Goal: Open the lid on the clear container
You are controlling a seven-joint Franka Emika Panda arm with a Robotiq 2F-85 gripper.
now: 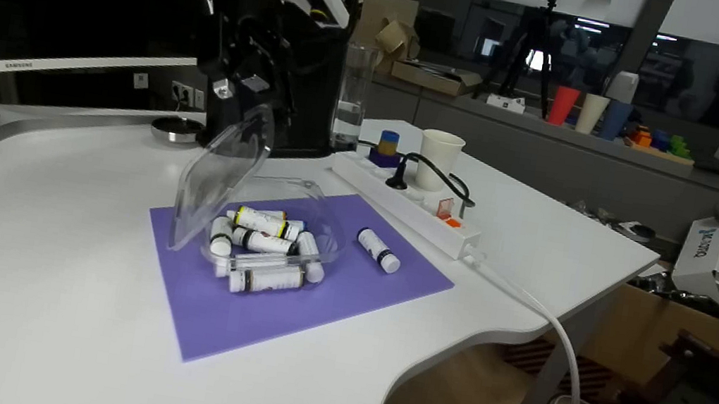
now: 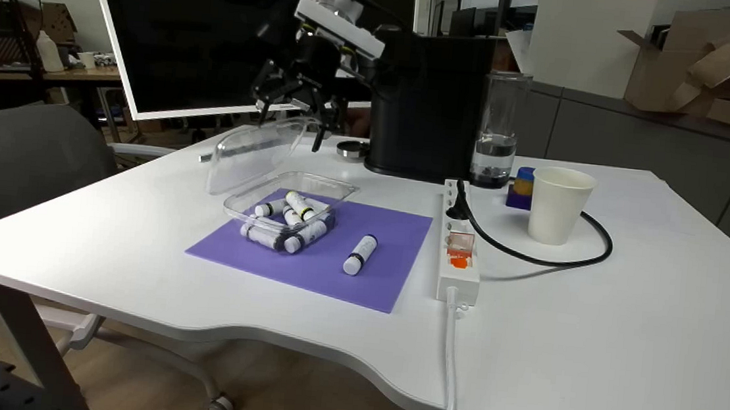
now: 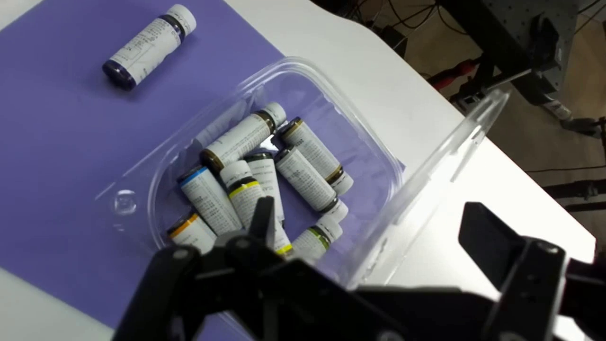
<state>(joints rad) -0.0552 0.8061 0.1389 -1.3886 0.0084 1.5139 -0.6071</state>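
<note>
The clear container (image 1: 333,244) sits on the purple mat in both exterior views (image 2: 233,205) and holds several small white-labelled bottles. Its transparent lid (image 1: 221,174) stands tilted up steeply from one side of it, also in an exterior view (image 2: 253,155). In the wrist view the container (image 3: 352,111) is open at the top, and the lid (image 3: 428,182) shows nearly edge-on. My gripper (image 3: 368,208) is open, with one finger on each side of the lid and gaps between. In an exterior view the gripper (image 2: 288,133) is at the lid's raised upper edge. Contact there cannot be told.
A single bottle (image 1: 378,250) lies on the purple mat (image 1: 381,298) beside the container. A white power strip (image 1: 406,202), a paper cup (image 1: 438,160) and a glass cylinder (image 2: 498,131) stand nearby. A black box-shaped machine (image 2: 430,105) and a monitor (image 2: 221,34) are behind.
</note>
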